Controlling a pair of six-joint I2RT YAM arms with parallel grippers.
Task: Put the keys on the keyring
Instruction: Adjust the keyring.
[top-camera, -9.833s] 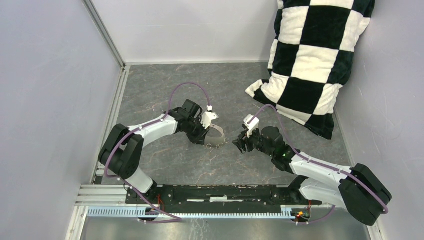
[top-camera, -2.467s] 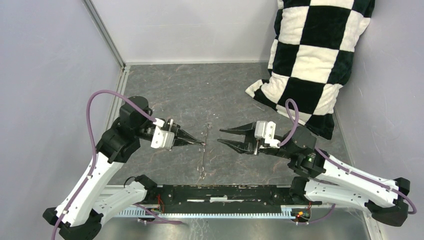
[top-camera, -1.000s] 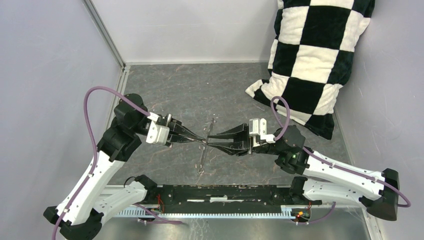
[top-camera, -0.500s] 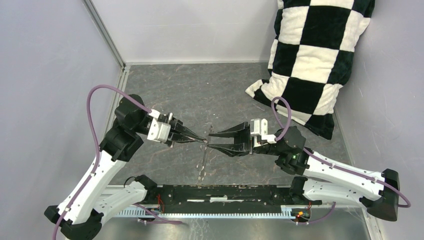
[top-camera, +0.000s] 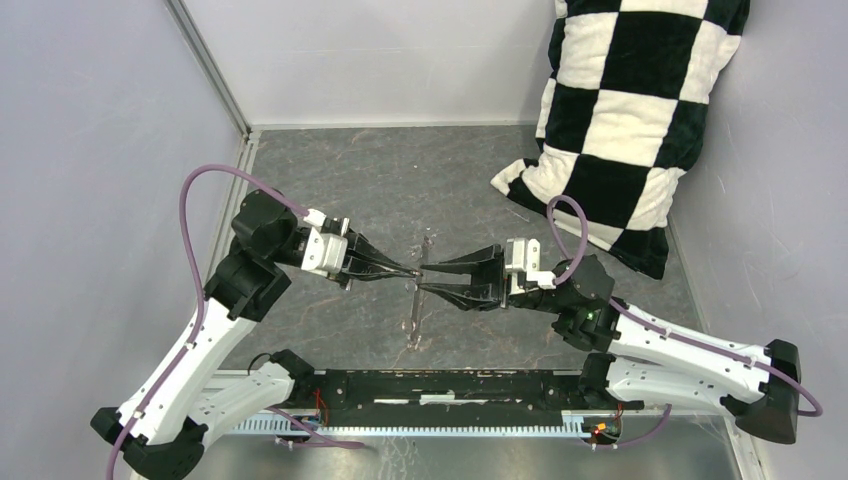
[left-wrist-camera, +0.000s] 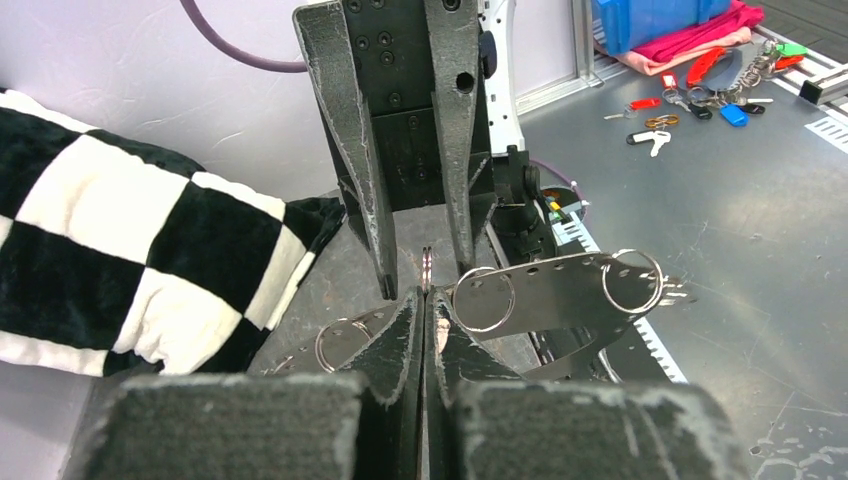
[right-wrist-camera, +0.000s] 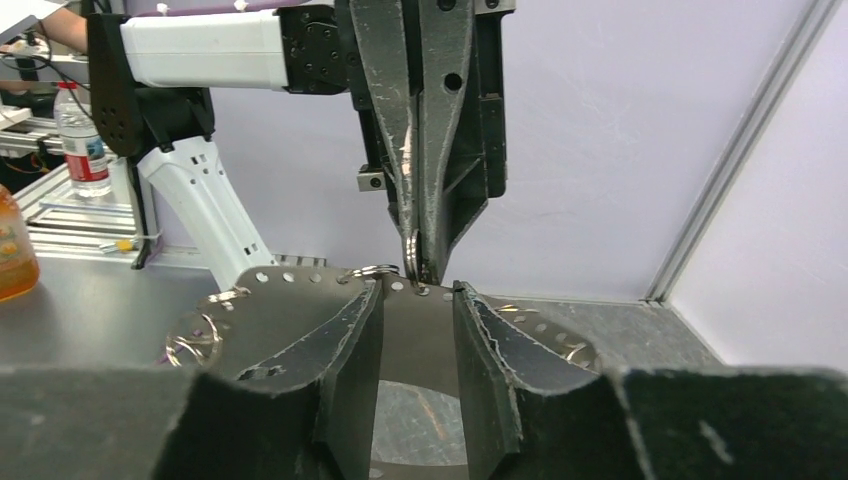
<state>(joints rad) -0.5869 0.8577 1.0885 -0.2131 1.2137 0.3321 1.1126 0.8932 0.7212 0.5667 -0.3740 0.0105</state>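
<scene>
A keyring (right-wrist-camera: 412, 252) on a holed metal strip (right-wrist-camera: 290, 300) is pinched by the closed left claw (top-camera: 410, 272); the right claw (top-camera: 421, 277) is held open, one finger either side.

Left gripper (top-camera: 411, 272): jaws closed, tip on keyring (top-camera: 412, 322).
Right gripper (top-camera: 421, 278): jaws apart, facing left gripper, tips at keyring.
Keyring: edge-on, a thin line.
Checkered pillow (top-camera: 620, 110): far right corner.

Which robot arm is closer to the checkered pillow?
Right. The right arm has its wrist just below the bottom corner of the checkered pillow. The left arm is on the other side.
</scene>
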